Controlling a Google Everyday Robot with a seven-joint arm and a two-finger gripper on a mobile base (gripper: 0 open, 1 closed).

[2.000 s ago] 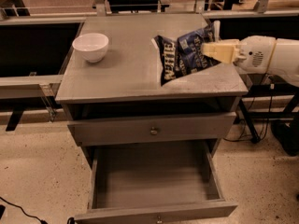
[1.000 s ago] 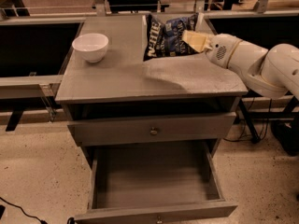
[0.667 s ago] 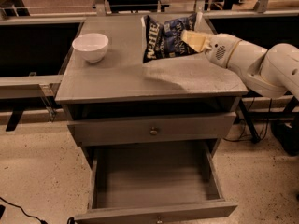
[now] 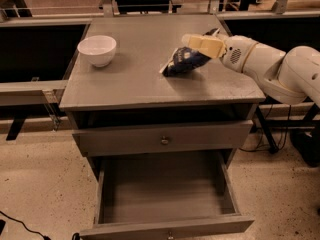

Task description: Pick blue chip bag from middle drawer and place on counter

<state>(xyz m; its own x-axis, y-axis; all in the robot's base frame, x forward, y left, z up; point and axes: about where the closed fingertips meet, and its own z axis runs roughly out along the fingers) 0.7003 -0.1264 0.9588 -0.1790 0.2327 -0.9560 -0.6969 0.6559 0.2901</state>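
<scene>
Apparently the blue chip bag (image 4: 181, 62) is no longer held by the gripper (image 4: 194, 42), which is open above the counter (image 4: 130, 86).

The tool (image 4: 201, 45) has released the blue chip bag (image 4: 181, 62) onto the counter (image 4: 130, 84).
</scene>
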